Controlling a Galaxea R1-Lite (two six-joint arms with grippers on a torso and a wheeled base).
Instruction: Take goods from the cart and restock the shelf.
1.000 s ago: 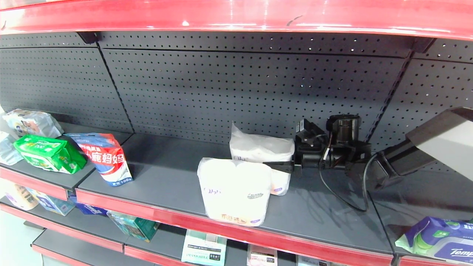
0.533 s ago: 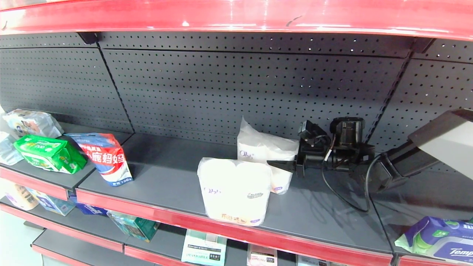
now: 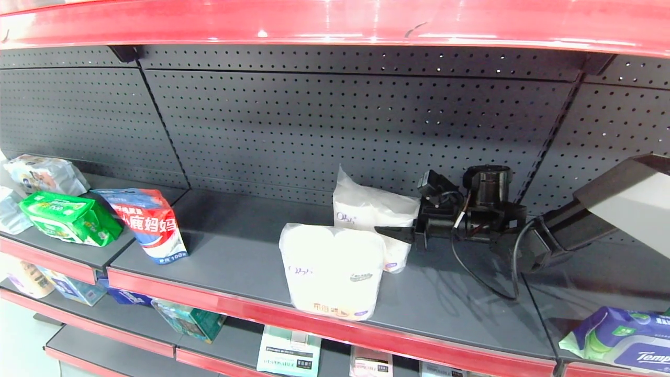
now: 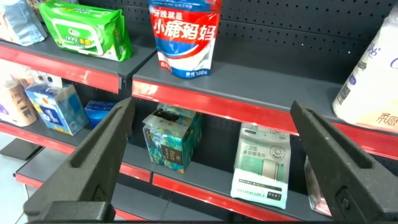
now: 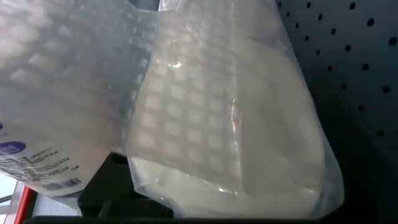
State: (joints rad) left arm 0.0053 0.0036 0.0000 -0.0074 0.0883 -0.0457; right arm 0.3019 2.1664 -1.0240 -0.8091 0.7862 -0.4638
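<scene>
On the dark shelf [image 3: 235, 246] my right gripper [image 3: 400, 235] is shut on a white tissue pack [image 3: 369, 212], which stands upright close to the pegboard back wall. A dark finger [image 3: 391, 233] crosses the pack's side. Up close, the pack's clear wrapper [image 5: 211, 124] is pressed against the right wrist camera. A larger white roll pack [image 3: 332, 269] stands in front of it near the shelf's red front edge and hides its lower left part. My left gripper [image 4: 214, 168] is open and empty, below and in front of the shelf, facing the lower shelves.
A red and blue bag [image 3: 149, 222] and a green wipes pack [image 3: 68, 217] stand at the left. A purple pack [image 3: 623, 335] lies at the right. A red upper shelf [image 3: 335, 21] overhangs. Boxes [image 4: 171, 137] fill the lower shelf. There is bare board between the bag and the roll pack.
My right gripper has shifted slightly right and turned the held tissue pack more upright, so its printed side now faces out. The front roll pack has not moved.
</scene>
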